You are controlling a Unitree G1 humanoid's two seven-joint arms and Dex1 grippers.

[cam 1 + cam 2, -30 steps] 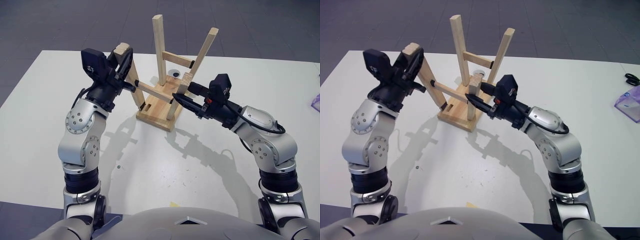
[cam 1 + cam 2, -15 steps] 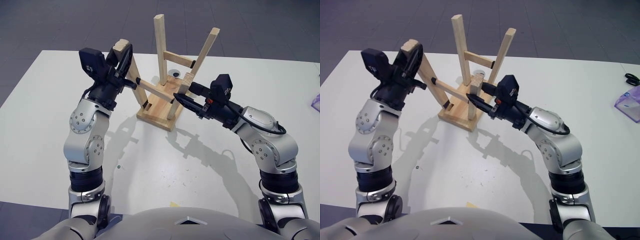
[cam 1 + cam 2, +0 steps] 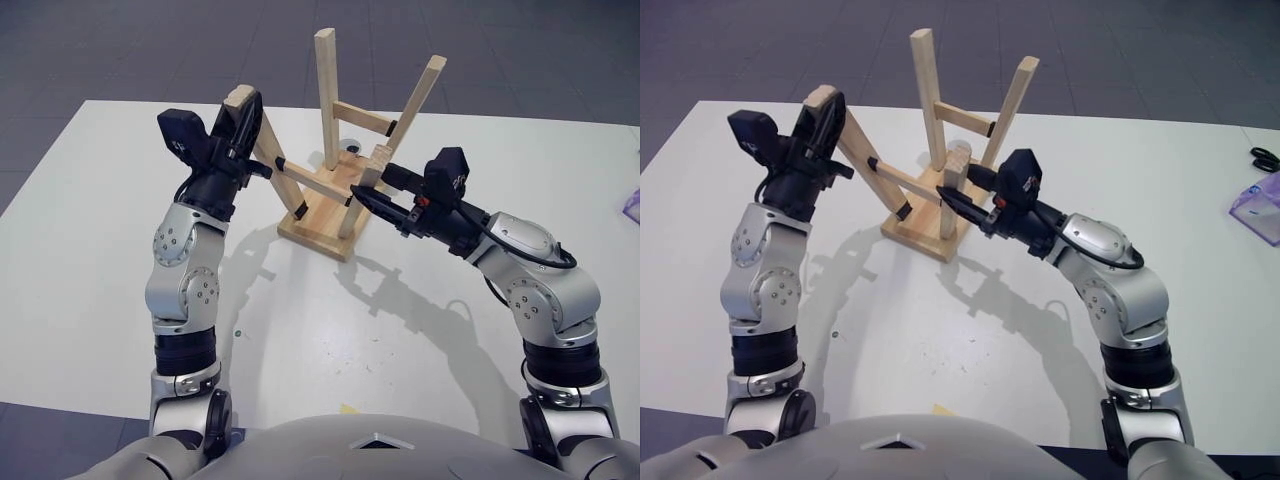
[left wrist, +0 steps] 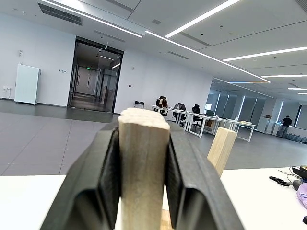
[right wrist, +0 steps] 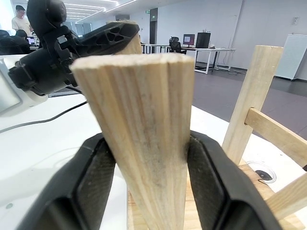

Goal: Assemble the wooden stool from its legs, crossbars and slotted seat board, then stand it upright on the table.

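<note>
Black fingers (image 4: 93, 187) of the left hand (image 3: 244, 115) are clamped on both sides of the near-left leg (image 3: 291, 196), close to its free upper end. The pads press flat against the pale wood. The right hand (image 3: 368, 192) is likewise clenched on the near-right leg (image 5: 144, 124), with a finger against each side just below the cut end.

Both legs belong to the stool (image 3: 335, 165), which stands upside down near the middle of the white table (image 3: 100, 220). Its seat board (image 3: 322, 228) is at the bottom, against the tabletop, and the four legs point upward and splay outward. The near-left leg leans toward the robot's left.

A near crossbar (image 3: 318, 183) runs between the two gripped legs, with dark fittings where it meets them. Behind them rise the two far legs (image 3: 327, 90), taller in the head views, joined by a far crossbar (image 3: 362, 118) about halfway up.

A small round fitting (image 3: 350, 147) is set into the table just behind the seat board. Well off to the robot's right, near the table's edge, lie a pair of scissors (image 3: 1265, 157) and a translucent purple container (image 3: 1258, 208).
</note>
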